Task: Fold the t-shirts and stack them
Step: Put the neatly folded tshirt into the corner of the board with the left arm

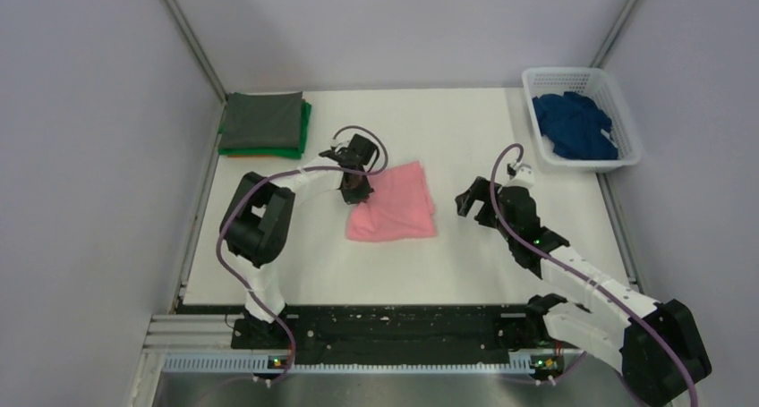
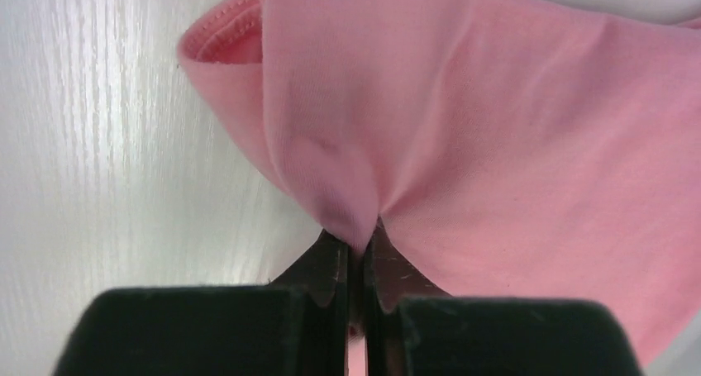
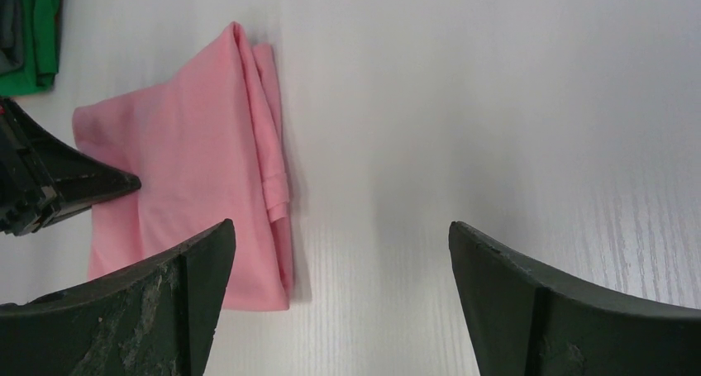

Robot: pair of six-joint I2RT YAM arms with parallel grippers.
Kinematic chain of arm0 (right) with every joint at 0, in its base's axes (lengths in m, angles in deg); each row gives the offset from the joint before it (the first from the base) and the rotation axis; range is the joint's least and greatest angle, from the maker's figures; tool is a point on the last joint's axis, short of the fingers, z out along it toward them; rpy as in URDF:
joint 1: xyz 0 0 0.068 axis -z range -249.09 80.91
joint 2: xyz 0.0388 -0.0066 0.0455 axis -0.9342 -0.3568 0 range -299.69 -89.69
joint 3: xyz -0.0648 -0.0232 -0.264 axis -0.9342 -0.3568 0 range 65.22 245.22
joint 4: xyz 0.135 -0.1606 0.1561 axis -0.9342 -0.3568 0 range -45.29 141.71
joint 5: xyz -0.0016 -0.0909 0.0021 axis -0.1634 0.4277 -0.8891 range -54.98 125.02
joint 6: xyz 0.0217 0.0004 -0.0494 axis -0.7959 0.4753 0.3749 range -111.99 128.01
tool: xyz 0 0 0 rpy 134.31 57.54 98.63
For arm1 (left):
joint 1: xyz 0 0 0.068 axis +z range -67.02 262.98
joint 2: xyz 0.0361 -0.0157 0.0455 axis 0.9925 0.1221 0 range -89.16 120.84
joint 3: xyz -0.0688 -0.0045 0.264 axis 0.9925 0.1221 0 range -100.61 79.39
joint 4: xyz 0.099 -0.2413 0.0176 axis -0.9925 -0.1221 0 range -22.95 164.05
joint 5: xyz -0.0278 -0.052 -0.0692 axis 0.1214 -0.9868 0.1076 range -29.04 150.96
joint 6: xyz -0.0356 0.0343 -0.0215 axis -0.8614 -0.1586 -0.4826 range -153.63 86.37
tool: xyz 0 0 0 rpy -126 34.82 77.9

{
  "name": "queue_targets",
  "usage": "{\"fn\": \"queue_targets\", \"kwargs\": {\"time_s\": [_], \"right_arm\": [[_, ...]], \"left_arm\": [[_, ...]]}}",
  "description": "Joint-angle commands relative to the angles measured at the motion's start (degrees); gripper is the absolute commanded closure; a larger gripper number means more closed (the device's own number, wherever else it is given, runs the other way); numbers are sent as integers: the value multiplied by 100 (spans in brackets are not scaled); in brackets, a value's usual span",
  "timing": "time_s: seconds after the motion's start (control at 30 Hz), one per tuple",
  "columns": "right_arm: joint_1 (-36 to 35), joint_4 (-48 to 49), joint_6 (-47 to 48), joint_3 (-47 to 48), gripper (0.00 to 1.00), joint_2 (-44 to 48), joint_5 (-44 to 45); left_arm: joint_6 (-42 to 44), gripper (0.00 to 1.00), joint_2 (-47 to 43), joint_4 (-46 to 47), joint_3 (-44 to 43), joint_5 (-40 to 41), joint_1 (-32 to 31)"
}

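The salmon-pink t-shirt (image 1: 394, 204) lies folded in the middle of the table; it also shows in the left wrist view (image 2: 496, 128) and the right wrist view (image 3: 190, 169). My left gripper (image 1: 356, 189) is shut on a pinch of the pink shirt's left edge (image 2: 357, 227). My right gripper (image 1: 472, 199) is open and empty, above bare table to the right of the shirt (image 3: 339, 235). A folded stack with the grey shirt (image 1: 261, 119) over the green one (image 1: 305, 125) and an orange edge below lies at the back left. The dark blue shirt (image 1: 575, 123) lies crumpled in the basket.
The white lattice basket (image 1: 629, 125) stands at the back right corner. Grey walls close in the table on the left, back and right. The black rail (image 1: 394, 331) with both arm bases runs along the near edge.
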Motion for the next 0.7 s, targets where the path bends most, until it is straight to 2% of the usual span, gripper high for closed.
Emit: {"fn": "queue_targets", "kwargs": {"time_s": [0.0,0.1,0.17,0.3,0.43,0.67], "right_arm": [[20,36,100,150,1,-26,105],[15,18,113,153,1,-33,121],[19,5,131,161,1,-27,132],[18,1,144,160,1,-46,160],[17,-115,124,202,1,-61,320],[15,-156,154,207,1,-82,453]], "left_arm": [[348,100,695,-1266,-799,1096,-69],[865,100,998,-1699,-1540,1821,-69],[1295,100,1238,-2084,-2214,2640,-57],[2348,100,1537,-2166,-3152,3659,-43],[3713,100,1664,-1500,-3640,4223,109],[5385,100,1688,-240,-4129,4561,638]]}}
